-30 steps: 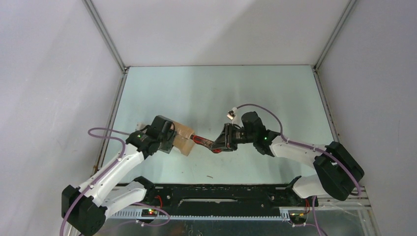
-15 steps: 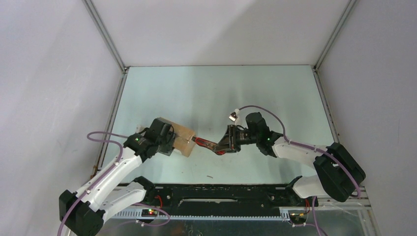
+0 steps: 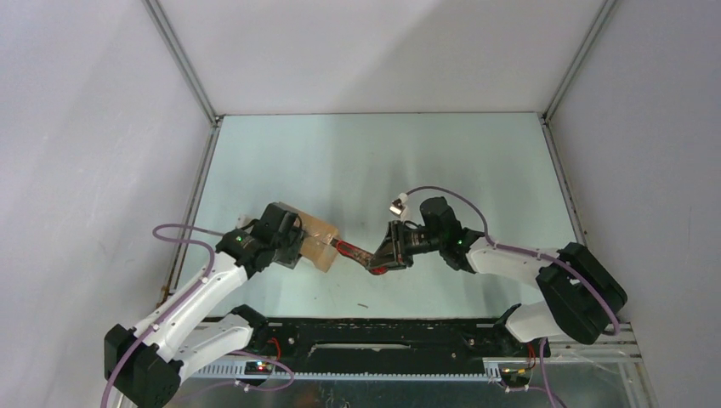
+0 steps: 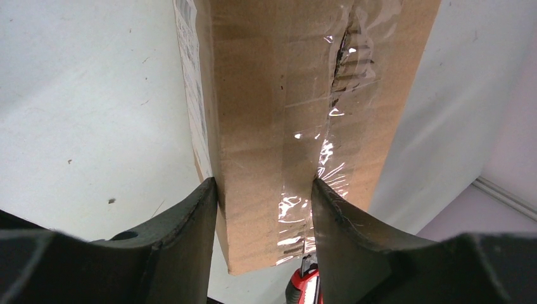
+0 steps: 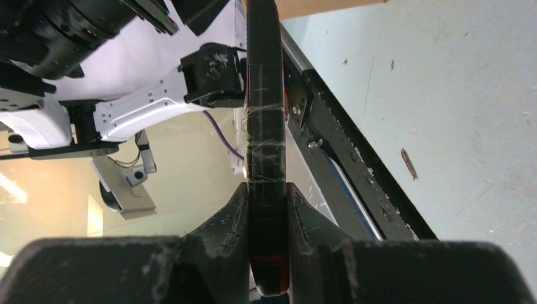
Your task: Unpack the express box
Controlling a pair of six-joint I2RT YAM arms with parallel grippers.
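On table (image 3: 383, 161), left of centre: express box (image 3: 318, 235), taped seam showing. Across its two sides: left hand (image 4: 265, 193), gripping. Clamped in right hand (image 5: 266, 202): red-and-black utility knife (image 3: 353, 251), tip beside box edge; contact unclear.

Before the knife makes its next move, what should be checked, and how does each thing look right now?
1. The express box is clamped in the left gripper: ok, both fingers press its sides.
2. The utility knife is held by the right gripper: ok, closed tight on the handle.
3. Knife aimed at the box: ok, its tip lies at the box's edge.
4. Knife extended for cutting: cannot tell.
5. The tape is cut along the whole seam: not ok, torn only at the far end.
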